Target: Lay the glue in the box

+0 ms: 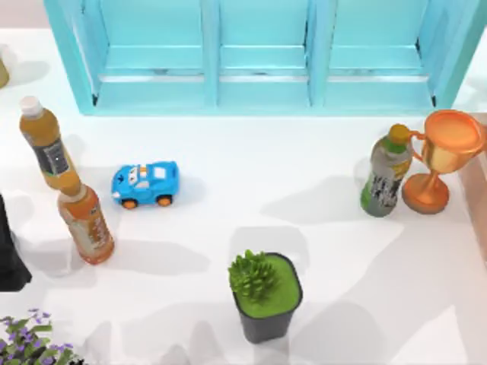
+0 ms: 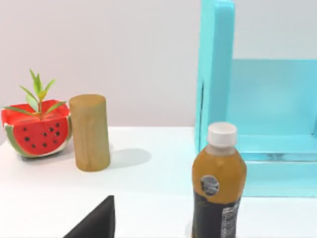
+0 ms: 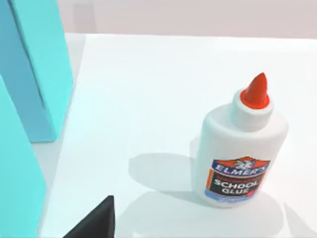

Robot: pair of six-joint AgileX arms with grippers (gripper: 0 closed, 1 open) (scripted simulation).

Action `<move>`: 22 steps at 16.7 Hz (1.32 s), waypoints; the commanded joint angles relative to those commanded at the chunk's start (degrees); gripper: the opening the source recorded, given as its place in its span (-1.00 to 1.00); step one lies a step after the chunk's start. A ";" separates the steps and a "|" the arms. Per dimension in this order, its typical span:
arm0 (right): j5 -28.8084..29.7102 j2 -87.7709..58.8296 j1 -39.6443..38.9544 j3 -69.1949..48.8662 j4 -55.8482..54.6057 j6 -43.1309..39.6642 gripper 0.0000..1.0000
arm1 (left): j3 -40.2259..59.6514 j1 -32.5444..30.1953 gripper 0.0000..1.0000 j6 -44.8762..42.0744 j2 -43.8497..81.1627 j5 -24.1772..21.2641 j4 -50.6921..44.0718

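The glue (image 3: 240, 148) is a white bottle with a red cone cap and a blue and orange label. It stands upright on the white table in the right wrist view, beside the cyan cabinet's side wall (image 3: 37, 74). A dark part of my right gripper (image 3: 94, 223) shows at that view's edge, well apart from the glue. My left arm (image 1: 9, 255) is a dark shape at the table's left edge, and a dark part of my left gripper (image 2: 96, 223) shows in the left wrist view. The box is partly in view at the right edge of the top view.
A cyan cabinet (image 1: 262, 84) spans the back. Two tea bottles (image 1: 46, 144) (image 1: 86, 220) stand at the left with a blue toy car (image 1: 146, 183) beside them. A potted plant (image 1: 264, 293) stands front centre; a green bottle (image 1: 386, 175) and an orange trophy (image 1: 441, 156) at the right.
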State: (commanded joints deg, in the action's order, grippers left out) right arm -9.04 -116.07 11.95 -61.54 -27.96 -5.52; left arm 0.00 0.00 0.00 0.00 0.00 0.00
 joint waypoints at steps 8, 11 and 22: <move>0.04 -4.82 0.21 -1.56 -0.78 -0.13 1.00 | 0.00 0.00 1.00 0.00 0.00 0.00 0.00; 0.14 -4.91 0.26 -3.61 0.99 -0.11 1.00 | 0.00 0.00 1.00 0.00 0.00 0.00 0.00; 1.13 -23.05 -0.18 -27.17 6.19 0.11 1.00 | 0.00 0.00 1.00 0.00 0.00 0.00 0.00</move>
State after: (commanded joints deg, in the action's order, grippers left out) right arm -7.91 -139.12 11.77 -88.70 -21.77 -5.42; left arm 0.00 0.00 0.00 0.00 0.00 0.00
